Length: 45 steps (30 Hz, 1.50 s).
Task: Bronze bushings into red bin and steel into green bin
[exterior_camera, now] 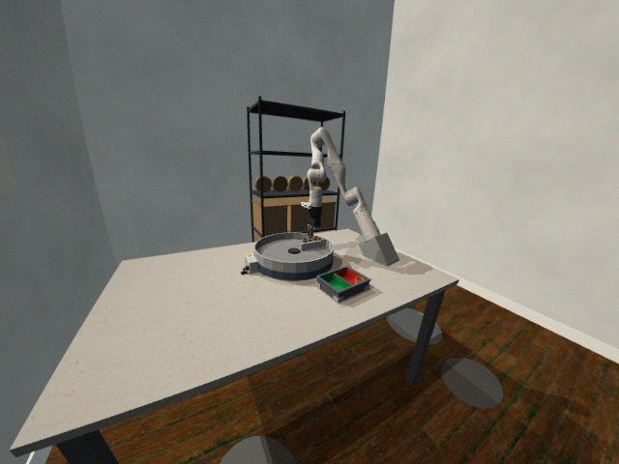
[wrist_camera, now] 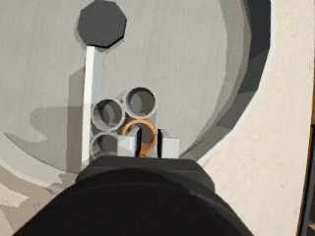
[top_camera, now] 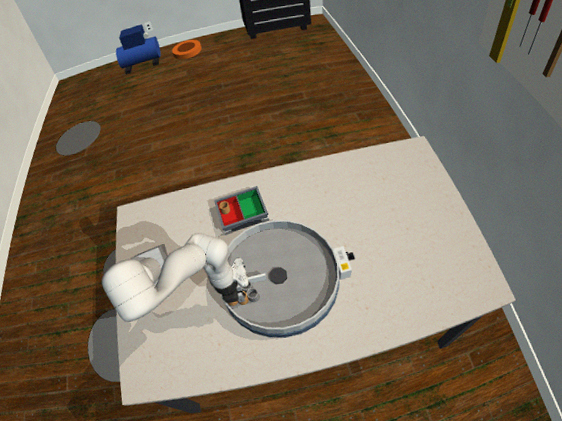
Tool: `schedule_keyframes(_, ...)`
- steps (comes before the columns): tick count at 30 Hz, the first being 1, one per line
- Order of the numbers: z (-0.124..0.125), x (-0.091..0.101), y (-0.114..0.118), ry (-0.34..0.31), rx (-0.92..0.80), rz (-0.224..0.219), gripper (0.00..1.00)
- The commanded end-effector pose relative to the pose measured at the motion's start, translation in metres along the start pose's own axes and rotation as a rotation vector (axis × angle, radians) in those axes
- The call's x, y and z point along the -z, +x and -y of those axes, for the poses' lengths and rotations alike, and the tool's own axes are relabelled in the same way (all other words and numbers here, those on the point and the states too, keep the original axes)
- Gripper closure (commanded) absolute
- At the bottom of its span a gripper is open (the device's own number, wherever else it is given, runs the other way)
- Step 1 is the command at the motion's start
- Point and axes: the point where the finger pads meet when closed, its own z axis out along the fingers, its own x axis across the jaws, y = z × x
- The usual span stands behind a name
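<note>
My gripper (top_camera: 239, 292) (exterior_camera: 310, 231) (wrist_camera: 149, 139) is partly open, pointing down above the bushing cluster near the rim of the turntable (top_camera: 289, 330) (exterior_camera: 295, 268) (wrist_camera: 182, 39). A bronze bushing (wrist_camera: 140, 121) stands under the fingertips; the left finger overlaps its ring. A second bronze bushing (wrist_camera: 145, 154) shows partly between the fingers, mostly hidden by the gripper body. Two steel bushings (wrist_camera: 126, 101) (wrist_camera: 93, 114) stand beyond; a third (wrist_camera: 92, 143) is partly behind the left finger. One bronze bushing (top_camera: 224, 206) (exterior_camera: 359, 280) is in the red bin (top_camera: 230, 217). The green bin (top_camera: 251, 204) (exterior_camera: 336, 282) looks empty.
A pale upright bar (top_camera: 257, 277) (exterior_camera: 313, 245) (wrist_camera: 88, 98) runs from the dark hub (top_camera: 278, 275) (exterior_camera: 293, 250) (wrist_camera: 101, 24) toward the rim, beside the steel bushings. The turntable has a raised wall. A white box (top_camera: 343, 262) (exterior_camera: 250, 262) sits at its outer side, opposite the arm.
</note>
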Motion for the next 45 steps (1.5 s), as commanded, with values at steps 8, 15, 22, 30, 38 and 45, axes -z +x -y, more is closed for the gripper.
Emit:
schedule_keyframes(8, 0.0, -0.001, 0.0, -0.001, -0.002, -0.001, 0.55)
schedule_keyframes(15, 0.0, -0.001, 0.0, -0.002, -0.001, -0.002, 0.55)
schedule_keyframes(22, 0.0, -0.003, 0.001, 0.0, -0.005, -0.002, 0.55)
schedule_keyframes(30, 0.0, -0.003, 0.001, 0.0, -0.005, -0.002, 0.55)
schedule_keyframes(38, 0.0, -0.008, 0.001, -0.002, -0.002, -0.002, 0.55)
schedule_keyframes(45, 0.0, -0.013, 0.001, -0.002, -0.002, -0.002, 0.55)
